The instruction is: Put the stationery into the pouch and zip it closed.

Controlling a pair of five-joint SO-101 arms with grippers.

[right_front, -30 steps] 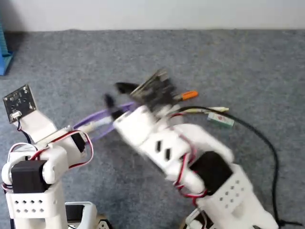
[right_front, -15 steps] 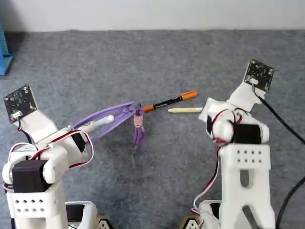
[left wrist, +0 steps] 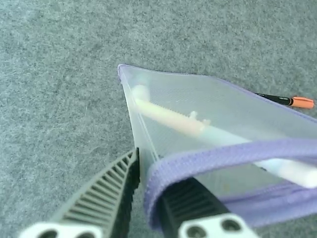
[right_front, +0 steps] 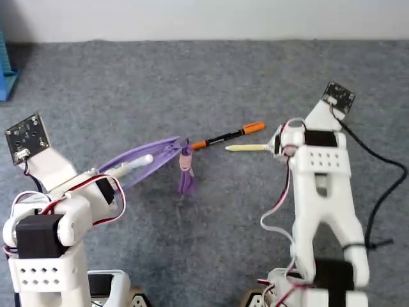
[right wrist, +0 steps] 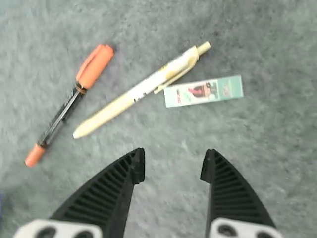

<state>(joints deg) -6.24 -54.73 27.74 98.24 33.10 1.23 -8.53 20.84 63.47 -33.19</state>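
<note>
A translucent pouch point(right_front: 137, 161) with a purple zip edge lies left of centre, a white pen point(left wrist: 198, 129) inside it. My left gripper point(left wrist: 143, 168) is shut on the pouch's point(left wrist: 208, 114) purple edge at its near end. A purple zip tassel point(right_front: 186, 174) hangs at the pouch's far end. On the carpet lie an orange-capped black pen point(right_front: 227, 136) and a yellow pen point(right_front: 248, 148). My right gripper point(right wrist: 172, 166) stands open just above the carpet, short of the yellow pen point(right wrist: 138, 91), the orange-capped pen point(right wrist: 67, 114) and a small green eraser point(right wrist: 203, 90).
The grey carpet runs to a white wall at the back. A blue object point(right_front: 5, 77) sits at the far left edge. The right arm point(right_front: 316, 166) and its black cable point(right_front: 383, 192) cover the carpet right of the pens.
The right arm swung away from over the pouch to the right side, then stretched forward, bringing its gripper down near the pens. The left arm and pouch have kept still.
</note>
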